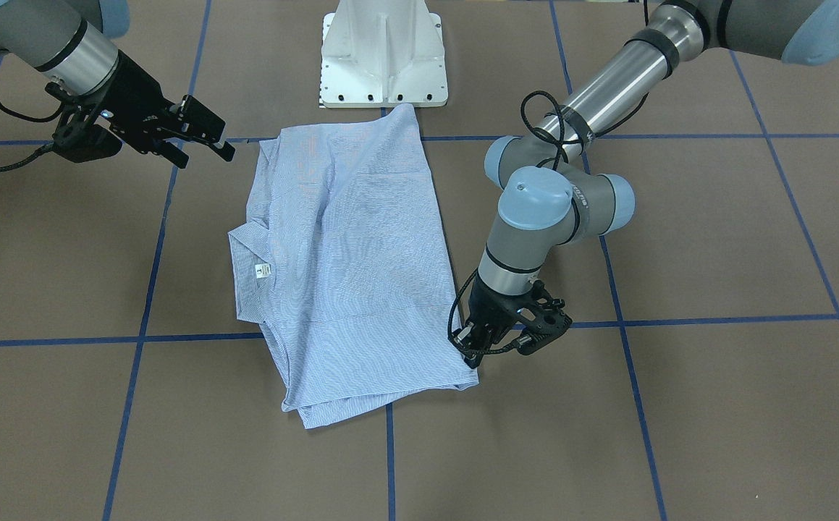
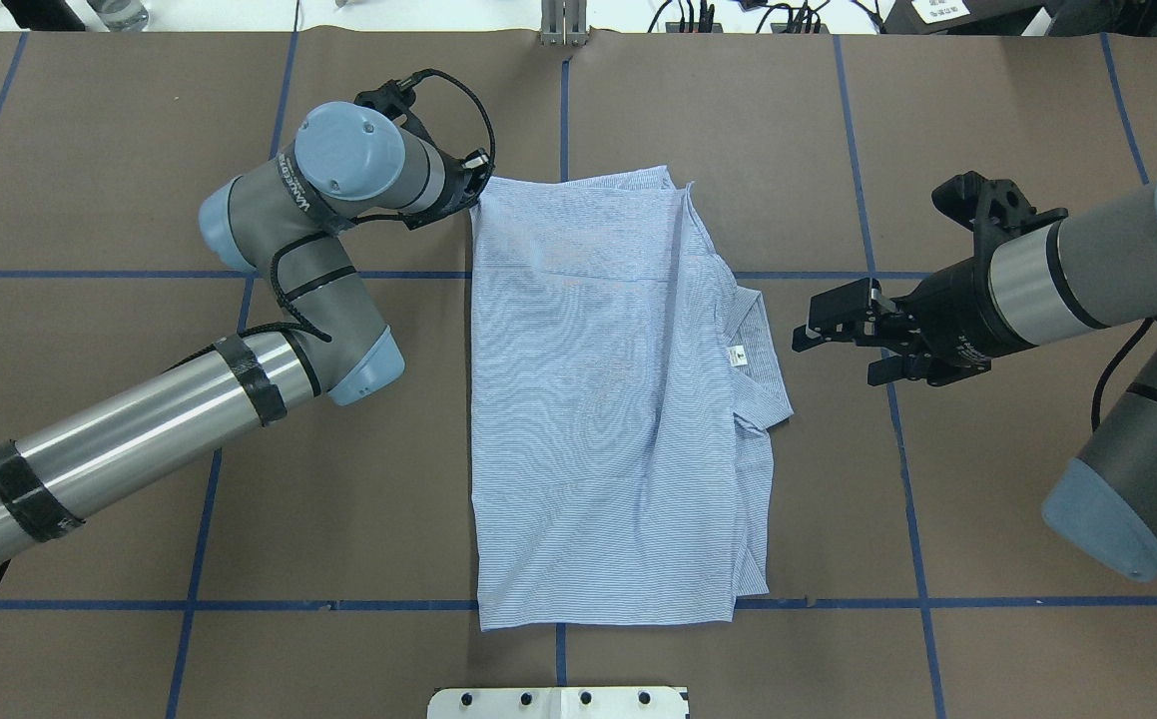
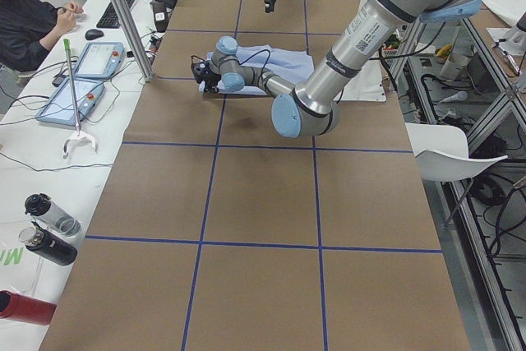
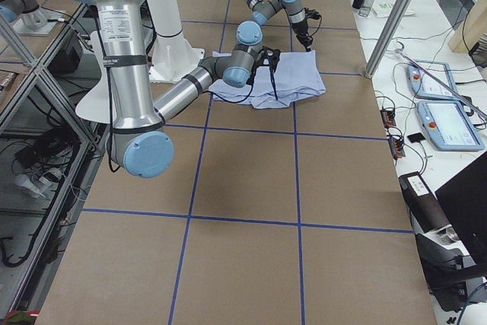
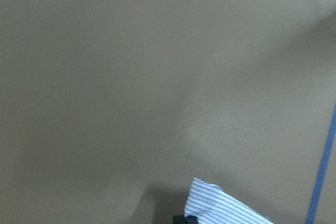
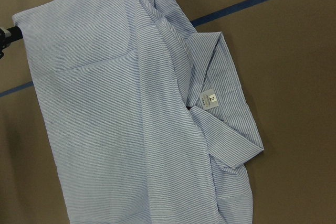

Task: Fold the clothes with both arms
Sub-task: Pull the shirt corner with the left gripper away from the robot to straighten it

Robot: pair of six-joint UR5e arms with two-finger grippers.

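The light blue striped shirt point(image 2: 598, 399) lies folded into a tall rectangle at the table's middle, collar and white neck label point(image 2: 736, 356) on its right side in the overhead view. My left gripper point(image 2: 473, 185) is down at the shirt's far left corner, fingers pinched together on the cloth edge point(image 1: 471, 347). In the left wrist view only that shirt corner point(image 5: 220, 205) shows over bare table. My right gripper point(image 2: 838, 355) hovers open beside the collar, a short gap from the cloth, with nothing between its fingers. The right wrist view looks down on the collar and label point(image 6: 208, 99).
The white pedestal base point(image 1: 383, 58) stands at the table's near edge, just in front of the shirt. Blue tape lines cross the brown table. In the exterior left view a person point(image 3: 25, 18) sits at a side desk with tablets point(image 3: 99, 59) and bottles point(image 3: 49, 215).
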